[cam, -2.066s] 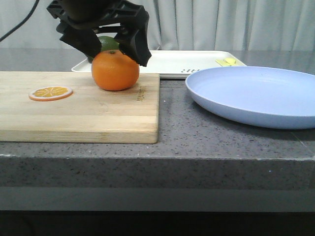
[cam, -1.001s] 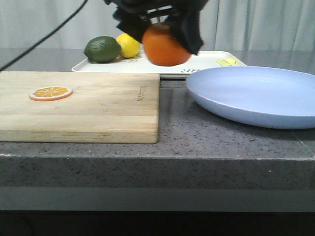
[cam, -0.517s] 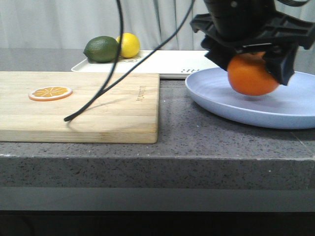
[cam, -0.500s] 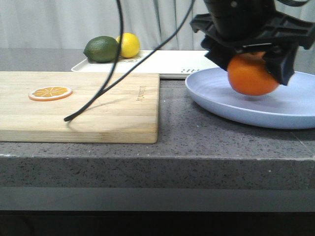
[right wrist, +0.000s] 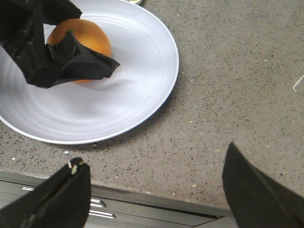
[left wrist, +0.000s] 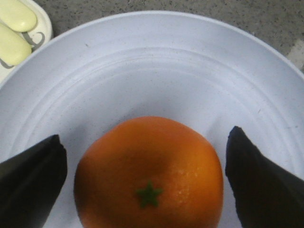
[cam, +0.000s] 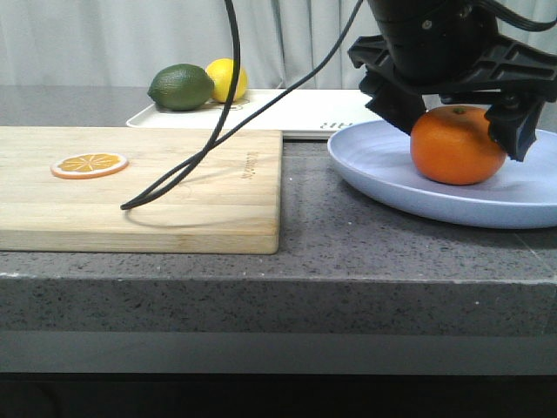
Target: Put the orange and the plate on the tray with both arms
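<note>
1. The round bright orange fruit (left wrist: 149,183) sits on the big pale lavender-blue plate (cam: 392,170). My left claw (cam: 454,103) is spread wide around it, fingers clear on both sides afaict, so it's not pinching anything.
2. Risk imo: the orange is loose and round. If the plate tilts when lifted, it rolls off.
3. My right claw (right wrist: 154,199) hangs spread over the grey speckled counter (right wrist: 228,85) just beside the plate, holding nothing.
4. The flat cream-white tray (cam: 296,111) is behind the plate. A green avocado (cam: 181,87) and yellow lemon (cam: 228,78) take its far-left end; the rest looks free.
5. The wooden cutting board (cam: 139,187) w/ a thin orange slice (cam: 89,164) and a black cable (cam: 209,144) draped over it sit left, out of the way.
</note>
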{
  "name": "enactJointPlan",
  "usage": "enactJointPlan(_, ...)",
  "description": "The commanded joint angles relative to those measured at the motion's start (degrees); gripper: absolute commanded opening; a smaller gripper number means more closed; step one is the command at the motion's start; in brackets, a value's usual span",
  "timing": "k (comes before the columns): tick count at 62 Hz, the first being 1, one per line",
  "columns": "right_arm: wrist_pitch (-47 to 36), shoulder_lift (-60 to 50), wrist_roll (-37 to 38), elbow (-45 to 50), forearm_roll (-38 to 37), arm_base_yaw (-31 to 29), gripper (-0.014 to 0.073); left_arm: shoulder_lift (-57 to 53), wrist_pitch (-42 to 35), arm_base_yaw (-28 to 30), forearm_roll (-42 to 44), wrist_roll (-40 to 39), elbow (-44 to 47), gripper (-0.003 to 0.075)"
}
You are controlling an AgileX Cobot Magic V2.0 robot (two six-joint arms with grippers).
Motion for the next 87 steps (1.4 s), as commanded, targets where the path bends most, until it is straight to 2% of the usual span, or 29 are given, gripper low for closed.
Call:
enactJointPlan(1,-3.32,0.53,-0.68,-1.52,-0.19,0.05,0.0581,-6.32,-2.15,-0.42,0.0,-0.1,-1.94,0.0662)
enactJointPlan(15,-2.91,0.53,-0.68,-1.52,-0.41,0.05,0.0581,-15.26,3.27,-0.3,0.75,-1.0,-1.64,0.0661)
enactJointPlan(23,-2.91,0.53,-0.68,-1.52,-0.91,0.05,0.0581,-21.36,3.46,0.14,2.35,-1.0,2.76,0.0661)
enactJointPlan(36,-3.88,0.53,-0.68,-1.52,-0.96,0.05,0.0581,-34.13,1.42,3.95,2.07,-1.0,16.91,0.0661)
enactJointPlan(67,-4.67,0.53,-0.68,-1.52,-0.96,0.05,0.0581,-71.27,-4.71,21.5,-4.35,-1.0,53.32,0.0661)
enactJointPlan(87,-2.28,0.53,0.11,-1.52,-0.86,0.05,0.0581,-89.85,-4.62,22.97,-5.65,-1.0,68.14,0.0661)
